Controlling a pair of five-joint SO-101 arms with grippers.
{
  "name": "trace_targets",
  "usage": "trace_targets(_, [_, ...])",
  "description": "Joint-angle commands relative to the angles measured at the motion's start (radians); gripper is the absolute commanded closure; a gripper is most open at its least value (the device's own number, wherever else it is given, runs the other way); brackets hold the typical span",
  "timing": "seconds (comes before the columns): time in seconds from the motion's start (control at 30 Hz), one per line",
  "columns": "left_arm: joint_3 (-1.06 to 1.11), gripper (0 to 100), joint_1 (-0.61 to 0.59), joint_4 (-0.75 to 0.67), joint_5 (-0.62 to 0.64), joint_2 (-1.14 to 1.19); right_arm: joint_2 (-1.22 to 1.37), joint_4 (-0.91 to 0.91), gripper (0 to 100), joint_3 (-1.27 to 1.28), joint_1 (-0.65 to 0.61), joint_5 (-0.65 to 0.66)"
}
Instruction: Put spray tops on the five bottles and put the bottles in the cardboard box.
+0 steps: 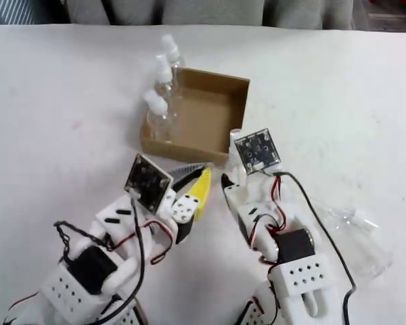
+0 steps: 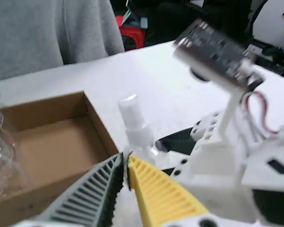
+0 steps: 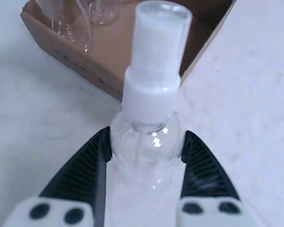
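A: And the right gripper [image 3: 146, 139]?
B: Grasped the spray bottle [image 3: 154, 104] upright, just beside the cardboard box's [image 1: 210, 115] near wall.
A: And the left gripper [image 2: 125, 163]?
B: Clenched tight, near that bottle. Also saw three bottles [image 1: 161, 101] along the box's left wall.

1. Looking down the left gripper [image 2: 126, 164]: grey and yellow fingers [image 2: 156, 189] pressed together, nothing between them.
2. Just past the tips, spotting a clear bottle [image 2: 141, 142] standing upright on the white table [image 2: 156, 90], white spray top [image 2: 131, 113] on.
3. Right beside it, seeing the open cardboard box [image 2: 95, 125], more clear bottles [image 2: 0, 151] at one end.
4. Also catching the other arm [image 2: 227, 156] close by, circuit board [image 2: 213, 52] up top.
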Motion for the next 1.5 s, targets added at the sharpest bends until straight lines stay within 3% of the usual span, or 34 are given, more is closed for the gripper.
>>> trace_targets(0.0, [0.054,98,-0.088,-0.002,-0.006,-0.027,0.004,-0.022,98.2,-0.061,0.015,-0.043])
trace_targets(0.3, [0.245,98,-0.308,-0.005,-0.014,-0.028,0.012,-0.18,98.2,-0.058,0.067,-0.114])
trace_targets(0.47, [0.353,98,-0.383,-0.118,-0.026,-0.028,0.013,-0.395,98.2,-0.063,0.099,-0.169])
trace_targets(0.57, [0.423,98,-0.44,-0.209,-0.123,-0.028,0.015,-0.541,98.2,-0.063,0.094,-0.172])
trace_targets(0.73, [0.476,98,-0.483,-0.299,-0.158,-0.028,0.015,-0.734,98.2,-0.063,0.096,-0.172])
trace_targets(0.9, [0.476,98,-0.479,-0.304,-0.161,-0.028,0.03,-0.743,98.2,-0.114,0.088,-0.169])
trace_targets(1.37, [0.476,98,-0.481,-0.307,-0.163,-0.028,0.673,-0.754,98.2,-0.548,0.088,-0.175])
trace_targets(1.47, [0.476,98,-0.481,-0.308,-0.163,-0.028,0.811,-0.829,98.2,-0.6,0.088,-0.175])
